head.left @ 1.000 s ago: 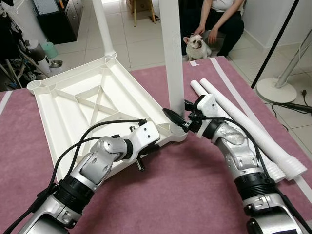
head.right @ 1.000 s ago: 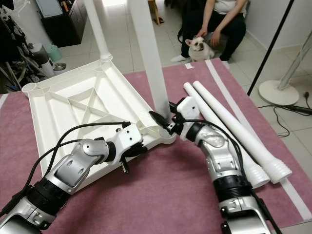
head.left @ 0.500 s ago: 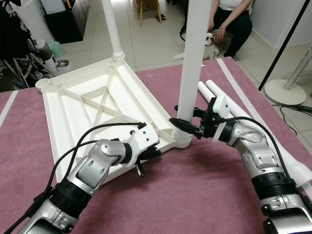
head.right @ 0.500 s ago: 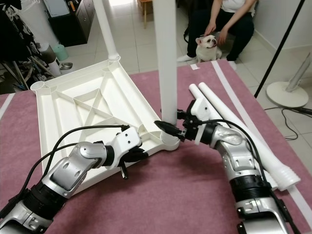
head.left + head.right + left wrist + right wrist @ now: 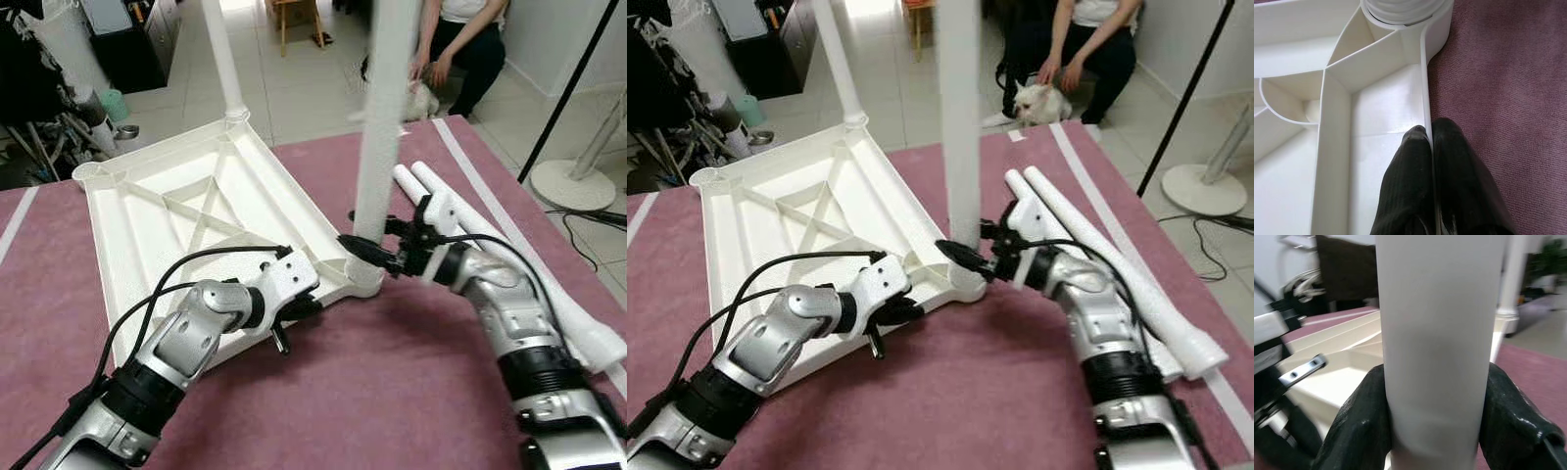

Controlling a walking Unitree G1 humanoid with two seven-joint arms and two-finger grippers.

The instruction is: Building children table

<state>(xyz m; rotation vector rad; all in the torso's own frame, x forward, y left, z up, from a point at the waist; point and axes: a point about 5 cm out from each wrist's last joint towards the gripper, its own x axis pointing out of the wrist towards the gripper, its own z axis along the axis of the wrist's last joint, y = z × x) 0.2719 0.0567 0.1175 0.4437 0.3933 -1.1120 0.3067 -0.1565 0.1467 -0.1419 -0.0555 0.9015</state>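
Tabletop [image 5: 186, 211] lies underside up on the maroon-covered worktop [image 5: 392, 392]. Right pincer [image 5: 364, 253] grips the upright white leg [image 5: 380, 137] on both sides just above the near corner socket [image 5: 362, 279]. Left pincer [image 5: 1430, 142] is closed on the tabletop's near edge wall beside that socket. A second leg [image 5: 223, 59] stands in the far corner. Two spare legs [image 5: 519, 264] lie to the right.

Soft, even indoor light brightens the scene, with glare on the far floor tiles [image 5: 872, 20]. The upright leg [image 5: 384, 127] and dog [image 5: 423, 98] are motion-smeared; the right wrist view is blurred, the left wrist view sharp.
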